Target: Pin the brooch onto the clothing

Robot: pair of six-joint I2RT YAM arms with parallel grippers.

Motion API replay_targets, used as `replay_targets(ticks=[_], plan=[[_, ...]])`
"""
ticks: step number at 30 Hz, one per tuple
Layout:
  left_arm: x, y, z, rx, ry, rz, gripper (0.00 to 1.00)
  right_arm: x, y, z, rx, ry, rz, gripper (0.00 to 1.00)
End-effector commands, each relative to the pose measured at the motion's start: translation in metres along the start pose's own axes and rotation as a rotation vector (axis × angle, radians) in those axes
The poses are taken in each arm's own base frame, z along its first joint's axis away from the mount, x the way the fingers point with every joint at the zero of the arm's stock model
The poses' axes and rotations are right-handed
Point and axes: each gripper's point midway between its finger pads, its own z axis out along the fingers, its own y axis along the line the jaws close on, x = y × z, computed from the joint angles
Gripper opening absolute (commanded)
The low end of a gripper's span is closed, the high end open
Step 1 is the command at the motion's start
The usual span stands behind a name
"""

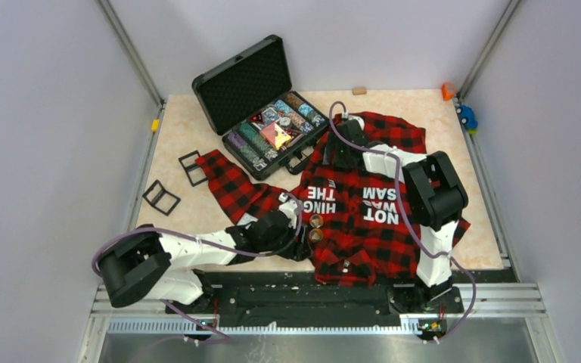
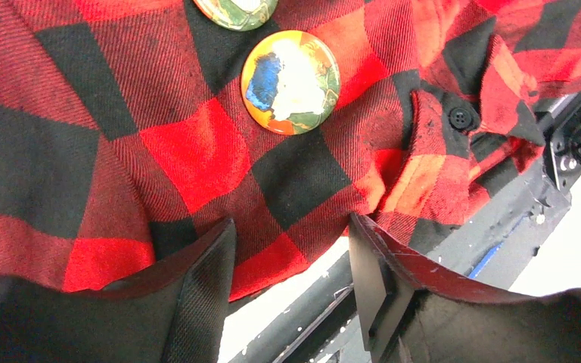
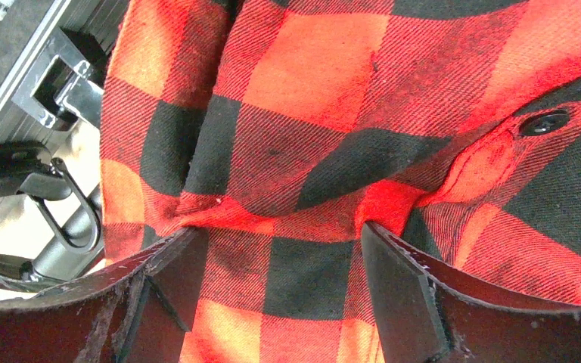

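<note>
My left fingers [image 2: 204, 265] stand partly open at the hem of the shirt [image 2: 181, 151]. The right fingers [image 3: 393, 257] are wide over it. Both hold nothing.

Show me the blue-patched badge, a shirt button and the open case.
blue-patched badge [image 2: 291, 82]: left wrist view, printed face
shirt button [image 2: 461, 118]: left wrist view, its centre
open case [image 1: 243, 85]: top view, lid's foam lining

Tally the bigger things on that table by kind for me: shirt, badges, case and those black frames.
Checked flannel shirt: 1
Round badges on the shirt: 2
Open black case: 1
Black rectangular frames: 2
Total: 6
</note>
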Motion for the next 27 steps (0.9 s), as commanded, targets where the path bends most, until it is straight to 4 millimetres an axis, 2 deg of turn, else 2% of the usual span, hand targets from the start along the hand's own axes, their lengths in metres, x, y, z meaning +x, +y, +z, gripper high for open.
replay_targets(ticks=[1, 8, 11, 13, 21, 24, 27], plan=[[-0.014, 0.006, -0.013, -0.084, -0.036, -0.008, 0.63, 0.008, 0.0, -0.018, -0.042, 0.069, -0.044, 0.77], [-0.081, -0.023, -0.05, -0.083, -0.215, -0.007, 0.76, -0.034, 0.008, -0.088, -0.088, -0.056, -0.098, 0.83], [-0.106, -0.024, -0.063, -0.076, -0.285, 0.002, 0.79, -0.041, 0.001, -0.113, -0.067, -0.091, -0.109, 0.85], [-0.122, -0.01, -0.071, -0.117, -0.3, -0.01, 0.79, -0.044, -0.009, -0.13, -0.034, -0.121, -0.104, 0.87], [-0.182, 0.075, -0.117, -0.282, -0.411, -0.114, 0.81, -0.044, -0.06, -0.195, 0.0, -0.26, 0.005, 0.91], [-0.206, 0.103, -0.145, -0.351, -0.468, -0.175, 0.81, -0.048, -0.082, -0.22, 0.033, -0.323, 0.04, 0.92], [-0.229, 0.113, -0.183, -0.428, -0.559, -0.169, 0.81, -0.056, -0.093, -0.25, 0.062, -0.416, 0.025, 0.92]])
